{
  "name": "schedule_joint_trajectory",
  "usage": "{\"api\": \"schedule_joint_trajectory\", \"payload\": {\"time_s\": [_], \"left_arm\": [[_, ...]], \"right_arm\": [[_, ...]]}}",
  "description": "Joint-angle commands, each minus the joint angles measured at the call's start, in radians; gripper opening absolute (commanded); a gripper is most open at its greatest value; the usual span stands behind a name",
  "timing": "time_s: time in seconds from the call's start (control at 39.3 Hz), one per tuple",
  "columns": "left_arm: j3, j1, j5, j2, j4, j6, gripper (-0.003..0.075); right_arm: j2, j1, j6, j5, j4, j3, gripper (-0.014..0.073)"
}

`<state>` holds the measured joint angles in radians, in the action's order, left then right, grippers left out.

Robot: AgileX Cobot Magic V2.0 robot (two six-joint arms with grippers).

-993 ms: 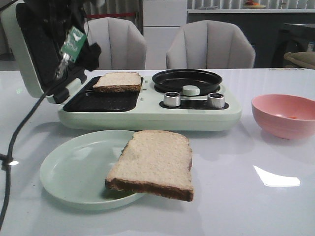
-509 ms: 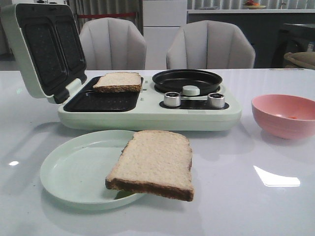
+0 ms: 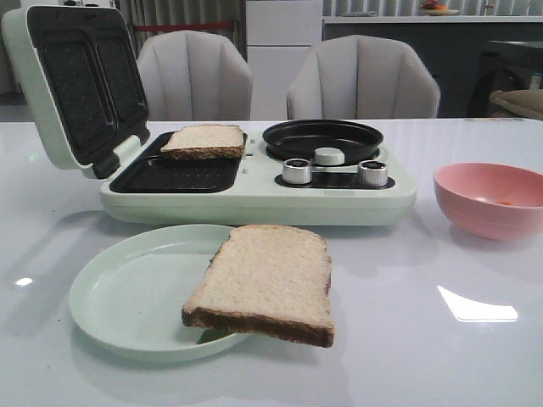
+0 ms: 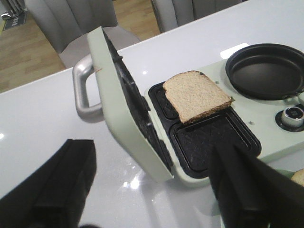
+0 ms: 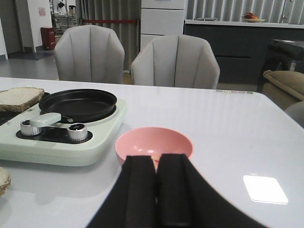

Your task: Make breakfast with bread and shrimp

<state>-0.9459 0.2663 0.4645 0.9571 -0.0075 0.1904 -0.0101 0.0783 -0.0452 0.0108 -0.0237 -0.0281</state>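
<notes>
One bread slice (image 3: 202, 140) lies on the far half of the open grill plate (image 3: 174, 174), also seen as bread slice (image 4: 195, 95). The second bread slice (image 3: 267, 280) rests tilted over the right rim of the pale green plate (image 3: 119, 292). A small orange shrimp piece (image 3: 506, 202) shows inside the pink bowl (image 3: 492, 199). My left gripper (image 4: 152, 190) hangs open above the table beside the raised lid (image 4: 121, 102). My right gripper (image 5: 157, 164) is shut just in front of the pink bowl (image 5: 154, 142), hiding only its lower front. Neither gripper appears in the front view.
The pale green breakfast machine (image 3: 254, 199) has a round black pan (image 3: 322, 136), a green knob (image 3: 329, 155) and two silver dials (image 3: 296, 170). Two grey chairs (image 3: 363, 76) stand behind the table. A bright light patch (image 3: 475, 303) lies on the white tabletop.
The left arm, which was up at the lid one second ago, has withdrawn out of the front view. The lid stays open. Bread, plate and bowl have not moved.
</notes>
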Motion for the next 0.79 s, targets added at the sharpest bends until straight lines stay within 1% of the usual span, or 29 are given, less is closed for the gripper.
{"api": "schedule_joint_trajectory", "payload": {"time_s": [0.0,0.23,0.41,0.61,0.76], "left_arm": [[0.027,-0.006,-0.050,-0.092,-0.027,0.003,0.0531],[0.139,-0.006,0.023,-0.342,-0.048,0.003,0.0531],[0.225,-0.006,0.026,-0.548,-0.048,-0.075,0.0531],[0.342,-0.005,0.039,-0.738,-0.050,-0.076,0.0531],[0.441,0.012,0.027,-0.849,-0.084,-0.076,0.0531]], "right_arm": [[-0.022,-0.008,0.001,-0.077,-0.008,0.018,0.0132],[-0.022,-0.008,0.001,-0.077,-0.008,0.018,0.0132],[-0.022,-0.008,0.001,-0.077,-0.008,0.018,0.0132],[-0.022,-0.008,0.001,-0.077,-0.008,0.018,0.0132],[-0.022,-0.008,0.001,-0.077,-0.008,0.018,0.0132]]}}
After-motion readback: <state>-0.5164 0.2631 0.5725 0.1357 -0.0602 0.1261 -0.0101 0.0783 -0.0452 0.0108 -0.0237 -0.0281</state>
